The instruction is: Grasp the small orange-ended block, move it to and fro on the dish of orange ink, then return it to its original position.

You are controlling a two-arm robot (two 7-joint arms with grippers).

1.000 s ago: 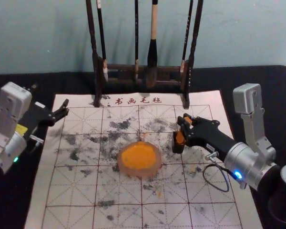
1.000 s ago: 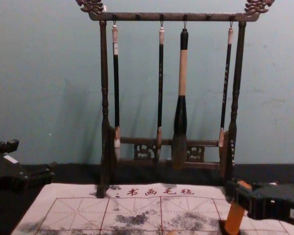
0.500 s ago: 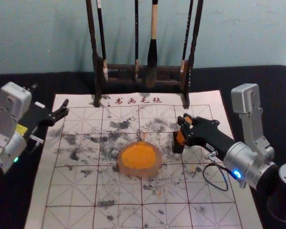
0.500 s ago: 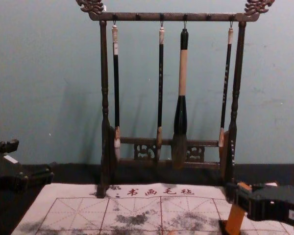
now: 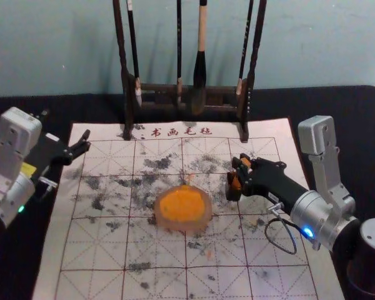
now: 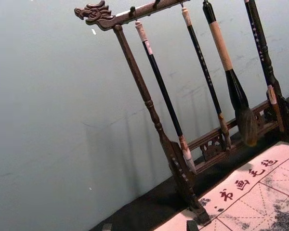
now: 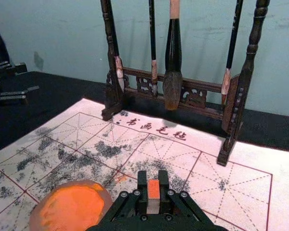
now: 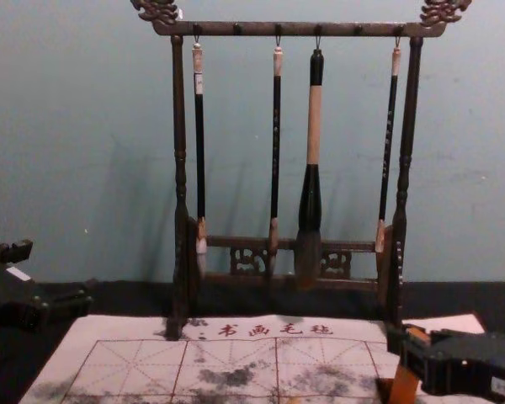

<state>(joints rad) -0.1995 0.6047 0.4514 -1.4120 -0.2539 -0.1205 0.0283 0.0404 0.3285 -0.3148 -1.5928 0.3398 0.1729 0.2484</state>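
On the calligraphy mat (image 5: 87, 250), beside the dish of orange ink (image 5: 183, 225), the orange-ended block (image 7: 153, 190) is gripped.
The brush rack (image 5: 162, 89) stands along the mat's far edge. The left gripper (image 8: 57, 273), jaws wide, is parked by the far left corner; the right gripper (image 5: 240, 164) pinches the block between dish and right edge, a dark base (image 5: 234, 190) at its lower end. The grasp is done; the to-and-fro strokes and return look done too, with the block about to be released.
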